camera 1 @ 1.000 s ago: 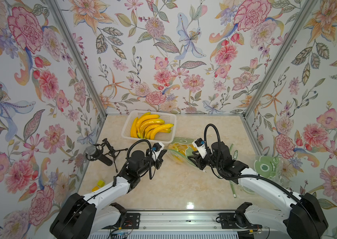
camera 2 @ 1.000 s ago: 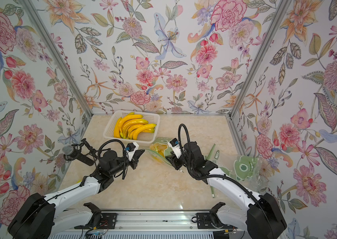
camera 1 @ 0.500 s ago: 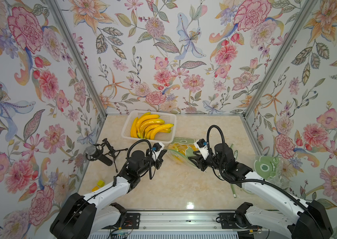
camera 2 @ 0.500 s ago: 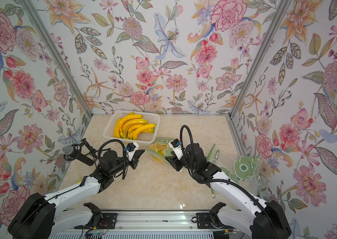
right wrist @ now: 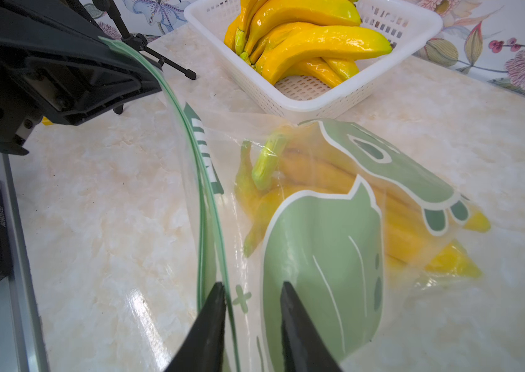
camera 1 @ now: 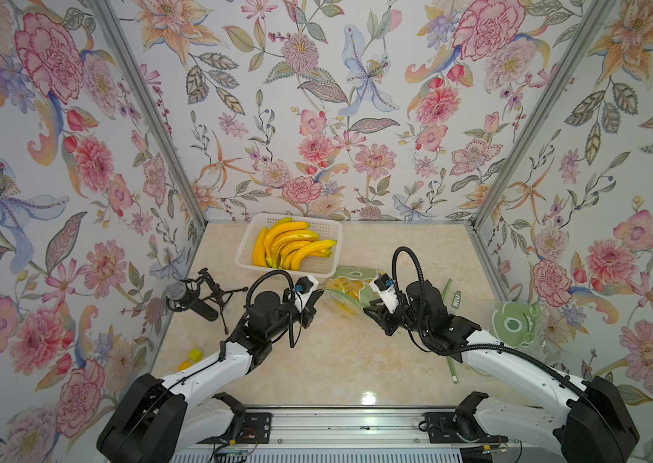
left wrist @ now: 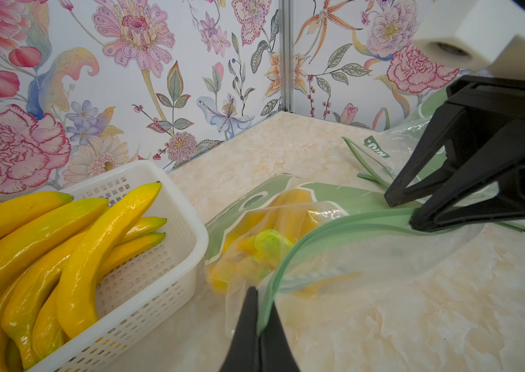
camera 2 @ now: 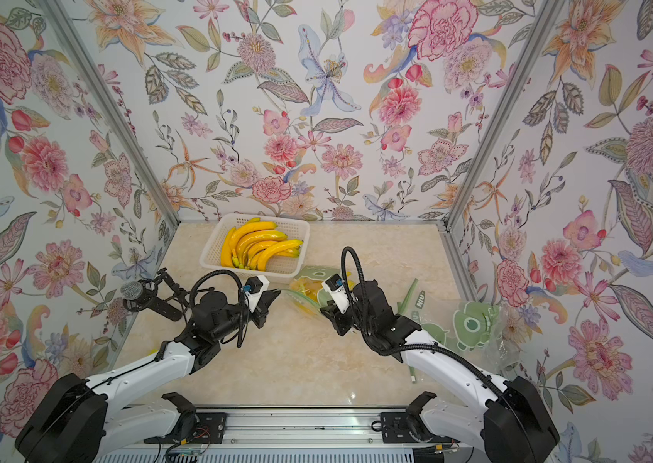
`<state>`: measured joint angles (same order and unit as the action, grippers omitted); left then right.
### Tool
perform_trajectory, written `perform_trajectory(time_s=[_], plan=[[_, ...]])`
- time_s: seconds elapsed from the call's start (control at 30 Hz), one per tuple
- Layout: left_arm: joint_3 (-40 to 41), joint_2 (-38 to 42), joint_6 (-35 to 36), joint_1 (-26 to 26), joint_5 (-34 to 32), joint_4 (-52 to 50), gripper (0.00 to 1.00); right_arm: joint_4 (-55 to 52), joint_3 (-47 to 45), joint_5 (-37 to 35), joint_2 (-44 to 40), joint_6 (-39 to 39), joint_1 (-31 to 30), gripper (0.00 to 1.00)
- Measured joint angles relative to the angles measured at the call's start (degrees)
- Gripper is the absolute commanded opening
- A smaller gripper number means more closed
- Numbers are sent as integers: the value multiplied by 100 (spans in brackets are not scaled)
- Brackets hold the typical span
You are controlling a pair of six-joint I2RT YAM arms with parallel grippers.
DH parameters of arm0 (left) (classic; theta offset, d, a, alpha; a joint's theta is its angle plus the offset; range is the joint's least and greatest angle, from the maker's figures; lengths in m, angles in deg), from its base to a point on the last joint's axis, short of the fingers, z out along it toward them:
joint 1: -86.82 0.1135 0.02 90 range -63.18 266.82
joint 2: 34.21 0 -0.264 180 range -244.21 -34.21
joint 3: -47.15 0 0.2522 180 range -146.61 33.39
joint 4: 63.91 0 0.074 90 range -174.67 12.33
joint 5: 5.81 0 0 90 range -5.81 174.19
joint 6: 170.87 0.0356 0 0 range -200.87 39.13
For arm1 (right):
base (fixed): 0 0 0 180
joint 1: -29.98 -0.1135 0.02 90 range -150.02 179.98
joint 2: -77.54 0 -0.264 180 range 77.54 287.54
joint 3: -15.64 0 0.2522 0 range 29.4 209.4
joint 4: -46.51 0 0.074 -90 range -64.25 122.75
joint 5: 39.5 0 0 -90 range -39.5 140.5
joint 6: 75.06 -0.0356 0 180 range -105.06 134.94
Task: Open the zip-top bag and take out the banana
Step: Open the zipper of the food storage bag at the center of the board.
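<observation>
Left end effector (left wrist: pixel 259 309) pinches zip-top bag (right wrist: pixel 319 257) rim; right end effector (right wrist: pixel 252 286) narrowly agape astride it; yellow banana (right wrist: pixel 335 174) inside.

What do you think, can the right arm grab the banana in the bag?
Probably not yet: the banana lies behind the zip-top bag's plastic, and the right gripper straddles the zip edge, which the left gripper pinches.

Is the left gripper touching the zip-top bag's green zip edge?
Touching. The left wrist view shows the left gripper shut on the zip-top bag, its green edge pinched between the jaws.
</observation>
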<state>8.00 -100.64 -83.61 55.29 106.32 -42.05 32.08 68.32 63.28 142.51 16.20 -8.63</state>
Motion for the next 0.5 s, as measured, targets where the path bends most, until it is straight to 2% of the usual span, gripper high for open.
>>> perform_trajectory(time_s=[0.1, 0.33, 0.5], plan=[[0, 0, -2, 0, 2, 0, 3, 0, -7, -22, 28, 0, 0, 22], [-79, -321, -26, -212, -11, 50, 4, -37, -101, -251, 142, -26, 0, 1], [-474, -859, -46, -584, -114, 155, 3, -258, -280, -966, -348, -181, 90, 0]])
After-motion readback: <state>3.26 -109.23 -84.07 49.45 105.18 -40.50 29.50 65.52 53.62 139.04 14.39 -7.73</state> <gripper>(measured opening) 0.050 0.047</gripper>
